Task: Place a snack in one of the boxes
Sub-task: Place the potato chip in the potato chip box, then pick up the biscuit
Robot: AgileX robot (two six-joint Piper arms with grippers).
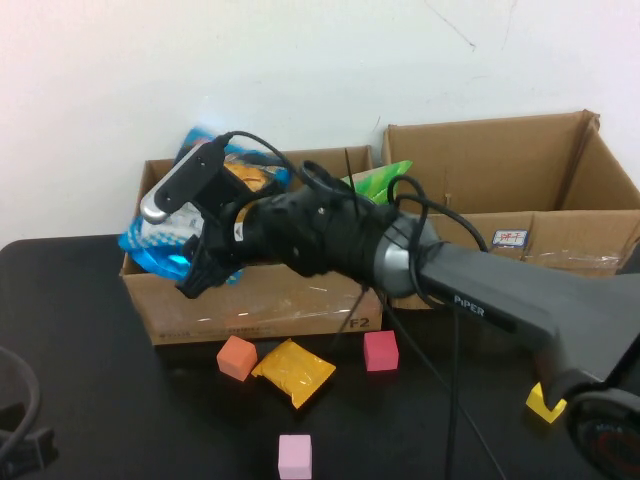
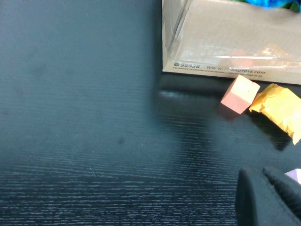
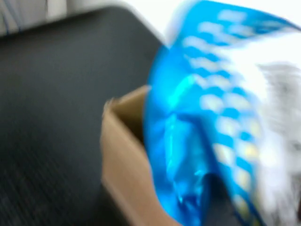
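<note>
Over the left box (image 1: pixel 255 300), at its far-left corner, the right gripper (image 1: pixel 195 265) hung with a blue snack bag (image 1: pixel 160 240) at its tip. The fingers themselves were buried behind the foil, so whether they pinched the bag, and how tightly, could not be read. In the right wrist view the blue bag (image 3: pixel 202 132) filled most of the frame, directly in front of the pincer and straddling the cardboard edge (image 3: pixel 127 155).

That straddle looked like the risk: part of the bag sat outside the left wall, and a release there could let it slide down onto the black table (image 1: pixel 80 350) rather than into the box (which was already crowded with other packets).

At the near-left corner the left gripper (image 2: pixel 270 197) hung high over the table, well apart from the work; it was shut on nothing.
</note>
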